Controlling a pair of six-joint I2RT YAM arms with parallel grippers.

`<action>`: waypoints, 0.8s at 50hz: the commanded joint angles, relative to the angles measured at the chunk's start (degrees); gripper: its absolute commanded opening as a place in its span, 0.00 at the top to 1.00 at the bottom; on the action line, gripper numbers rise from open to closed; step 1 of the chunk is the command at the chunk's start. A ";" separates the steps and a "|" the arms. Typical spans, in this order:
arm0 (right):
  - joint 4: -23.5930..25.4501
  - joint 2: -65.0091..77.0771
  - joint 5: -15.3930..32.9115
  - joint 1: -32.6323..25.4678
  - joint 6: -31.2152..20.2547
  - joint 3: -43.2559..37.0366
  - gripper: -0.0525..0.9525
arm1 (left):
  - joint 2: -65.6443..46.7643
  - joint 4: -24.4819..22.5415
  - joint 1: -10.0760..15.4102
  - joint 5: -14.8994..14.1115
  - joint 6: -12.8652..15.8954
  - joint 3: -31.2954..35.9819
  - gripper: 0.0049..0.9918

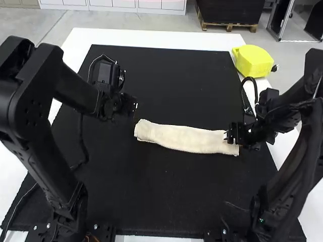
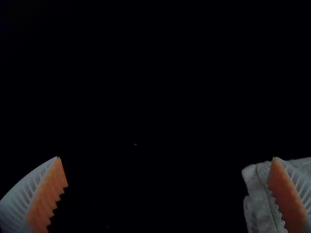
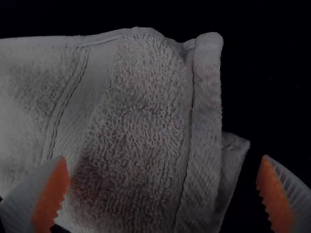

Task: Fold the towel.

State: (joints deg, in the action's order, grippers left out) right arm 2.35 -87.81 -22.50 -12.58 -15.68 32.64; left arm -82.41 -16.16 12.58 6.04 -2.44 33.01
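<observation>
The cream towel (image 1: pixel 184 138) lies as a long folded strip across the middle of the black mat. My left gripper (image 1: pixel 132 107) is just beyond the strip's left end; in the left wrist view the left gripper (image 2: pixel 167 170) stands open, one finger over the towel's edge (image 2: pixel 262 199). At the strip's right end is my right gripper (image 1: pixel 234 135). The right wrist view has the right gripper (image 3: pixel 163 170) open above the towel (image 3: pixel 141 121), whose layered, hemmed end lies between and below its fingers.
A black mat (image 1: pixel 166 75) covers most of the white table (image 1: pixel 151 38). A yellow object (image 1: pixel 252 60) sits at the far right corner. A loose cable runs along the mat's left side, near the left arm.
</observation>
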 commanded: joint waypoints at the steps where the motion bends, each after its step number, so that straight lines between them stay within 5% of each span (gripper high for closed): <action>1: -0.77 -0.87 0.70 0.80 0.83 -0.04 0.07 | 1.46 -0.18 -0.54 0.20 -0.46 1.79 0.02; 19: -2.44 -3.60 1.94 0.80 0.30 -0.48 0.12 | 3.05 0.26 -0.63 0.20 -0.46 1.53 0.02; 23: -2.44 -4.04 1.58 0.89 -0.05 -0.74 0.26 | 3.13 0.26 -0.54 0.20 -0.55 1.53 0.02; 33: 0.55 -7.20 -2.11 1.86 -3.21 -0.65 0.96 | 3.93 0.96 -0.80 0.28 -0.55 1.53 0.02; 40: 2.31 -8.25 -3.43 1.06 -3.65 -0.39 0.97 | 4.45 0.87 -2.38 0.20 -0.46 1.53 0.02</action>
State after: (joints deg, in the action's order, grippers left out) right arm 1.89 -93.47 -22.35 -11.75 -17.67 33.30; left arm -80.18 -14.90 11.66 6.04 -2.46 33.01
